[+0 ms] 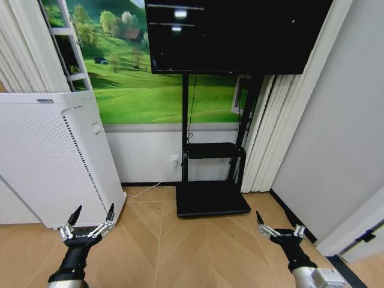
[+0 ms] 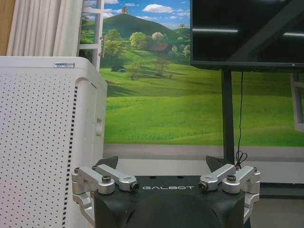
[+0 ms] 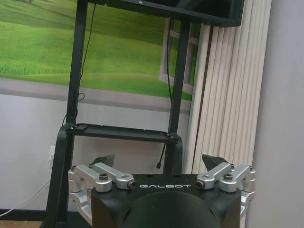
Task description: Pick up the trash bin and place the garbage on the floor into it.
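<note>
The trash bin and the garbage are out of view. The floor [image 1: 180, 246] is light wooden parquet in a chevron pattern, bare in front of me. My left gripper [image 1: 93, 211] hangs low at the left, open and holding nothing, close to a tall white appliance. My right gripper [image 1: 279, 223] hangs low at the right, also open with nothing between its fingers. In the left wrist view the left gripper [image 2: 163, 164] points at the mural wall. In the right wrist view the right gripper [image 3: 159, 160] faces the black stand.
A tall white perforated appliance [image 1: 54, 162] stands at the left. A black TV [image 1: 234, 36] sits on a stand whose flat base [image 1: 211, 198] lies straight ahead. White curtains [image 1: 270, 132] and a grey wall [image 1: 336, 150] close the right side.
</note>
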